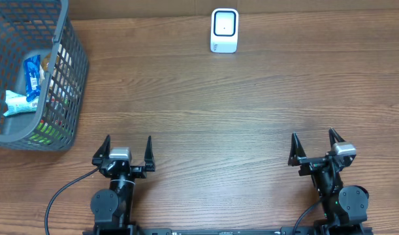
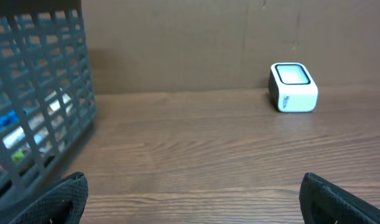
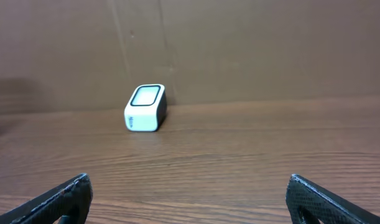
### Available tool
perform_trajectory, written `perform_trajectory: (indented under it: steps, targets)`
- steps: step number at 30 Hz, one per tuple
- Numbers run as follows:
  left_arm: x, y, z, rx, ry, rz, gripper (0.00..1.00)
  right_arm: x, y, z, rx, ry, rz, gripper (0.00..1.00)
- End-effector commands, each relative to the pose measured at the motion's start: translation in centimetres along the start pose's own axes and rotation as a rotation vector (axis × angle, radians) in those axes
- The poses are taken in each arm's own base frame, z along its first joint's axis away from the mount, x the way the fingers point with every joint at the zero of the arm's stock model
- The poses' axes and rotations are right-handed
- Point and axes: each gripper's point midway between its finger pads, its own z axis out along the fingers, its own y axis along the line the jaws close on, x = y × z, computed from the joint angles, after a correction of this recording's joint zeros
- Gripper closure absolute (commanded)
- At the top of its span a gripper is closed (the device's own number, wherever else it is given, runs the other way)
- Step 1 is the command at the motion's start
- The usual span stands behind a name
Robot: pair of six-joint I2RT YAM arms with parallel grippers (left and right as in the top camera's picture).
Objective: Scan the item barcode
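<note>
Now, nothing is held at either side: the left gripper (image 1: 128,140) is seen with its fingers spread wide over bare wood, and the right gripper (image 1: 313,134) is spread just as wide, both at the near edge of the table (image 1: 206,111). The items to be scanned are found in the grey wire basket (image 1: 68,72) at the far left, where a blue packet (image 1: 32,72) and a white-and-teal tube (image 1: 17,103) are lying on top of other goods. Their barcodes cannot be made out. The white scanner (image 1: 224,30) is set at the far edge, well apart from the basket, its window turned up and towards the arms.

The first step, it is judged, is a pick from the basket, and the left arm is better placed for it. The basket should be entered from above, clear of the rim, and one topmost item taken across its narrow side, so that the printed faces are left uncovered. The barcode face is then best turned to the scanner window and held flat before it.
</note>
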Motion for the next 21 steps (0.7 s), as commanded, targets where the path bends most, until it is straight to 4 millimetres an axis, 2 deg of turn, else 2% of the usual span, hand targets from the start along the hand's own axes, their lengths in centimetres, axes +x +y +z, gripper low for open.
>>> perform_trajectory:
  steps: [1,9,14,21]
  targets:
    - [-2.2,-0.2,-0.5,0.016,-0.035,-0.060,0.00,-1.9,1.1,-0.4,-0.050,-0.045,-0.006,0.00]
    - [-7.5,-0.3,-0.7,0.015,0.001,-0.062,0.00,-4.6,2.3,-1.2,-0.104,-0.076,-0.010,0.00]
    - [-11.1,-0.9,0.6,0.055,0.056,-0.055,0.00,-6.6,2.6,-2.1,-0.107,-0.079,-0.011,0.00]
    - [-16.7,-0.7,3.1,0.060,0.170,-0.017,0.00,-9.8,3.1,-3.6,-0.109,-0.086,-0.011,0.00]
